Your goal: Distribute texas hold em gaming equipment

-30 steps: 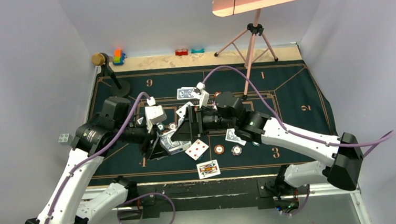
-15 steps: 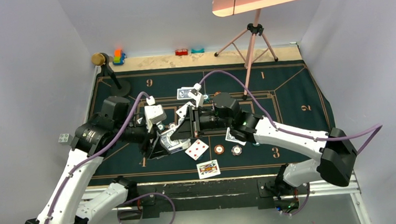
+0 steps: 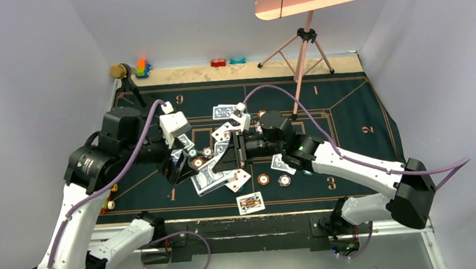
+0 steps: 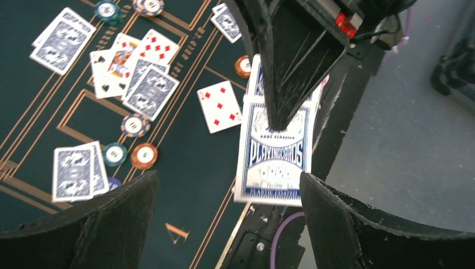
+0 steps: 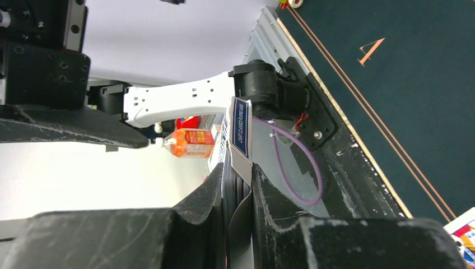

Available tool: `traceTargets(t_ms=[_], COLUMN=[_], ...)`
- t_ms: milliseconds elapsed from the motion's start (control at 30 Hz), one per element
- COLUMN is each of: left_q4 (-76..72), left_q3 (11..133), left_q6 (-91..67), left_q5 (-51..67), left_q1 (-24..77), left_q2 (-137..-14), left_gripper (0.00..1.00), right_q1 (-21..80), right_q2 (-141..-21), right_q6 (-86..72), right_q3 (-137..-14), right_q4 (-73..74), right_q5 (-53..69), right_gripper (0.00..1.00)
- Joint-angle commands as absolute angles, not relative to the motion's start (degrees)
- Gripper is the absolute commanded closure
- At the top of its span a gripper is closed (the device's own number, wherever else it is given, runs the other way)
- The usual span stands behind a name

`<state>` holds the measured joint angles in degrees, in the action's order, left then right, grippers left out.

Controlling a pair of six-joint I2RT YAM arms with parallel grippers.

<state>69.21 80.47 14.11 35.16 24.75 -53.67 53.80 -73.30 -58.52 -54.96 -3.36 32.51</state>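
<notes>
Since a second ago, the left arm has drawn back to its own side, and the left gripper [image 4: 227, 178] has come away from the card box [image 4: 274, 154]. Its two fingers are now spread wide with nothing between them. The right gripper [image 5: 240, 171] carries the box alone, with its fingers pressed together on the two broad faces near one end. The box hangs over the felt mat [image 3: 348, 114] and does not seem to rest on it.

Loose playing cards [image 4: 220, 106] lie on the mat, some face up and some face down, with round chips [image 4: 144, 156] among them.

I judge the box to be light and rather stiff, but it is thin cardboard that a hard squeeze could dent. Its printed faces look smooth, so it may slide between the pads. A good hold for the left gripper would be across the broad faces at the free end, well clear of the right gripper's fingers.
</notes>
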Motion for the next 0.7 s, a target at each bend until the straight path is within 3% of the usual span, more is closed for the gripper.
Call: traceTargets(t_ms=[0, 200, 433, 667], left_q4=[73.19, 80.64, 72.41, 66.44], left_q3=[84.55, 89.93, 82.38, 77.98], left_q6=[12.16, 11.79, 10.19, 8.64], left_q5=[27.61, 21.39, 8.48, 5.18], left_q1=[24.24, 23.45, 21.28, 16.08], left_q2=[-51.54, -53.23, -50.72, -52.23], left_gripper=[0.0, 0.0, 0.01, 0.0], right_q1=[53.24, 53.58, 59.18, 60.86], right_q2=[-73.52, -85.33, -104.04, -115.78], right_q6=[-52.83, -47.95, -41.04, -40.8], right_q3=[-55.69, -58.06, -71.58, -77.33], right_q4=[-0.19, -1.79, -0.36, -1.33], right_q5=[31.16, 28.74, 24.97, 24.19], right_gripper=[0.92, 0.92, 0.92, 0.91])
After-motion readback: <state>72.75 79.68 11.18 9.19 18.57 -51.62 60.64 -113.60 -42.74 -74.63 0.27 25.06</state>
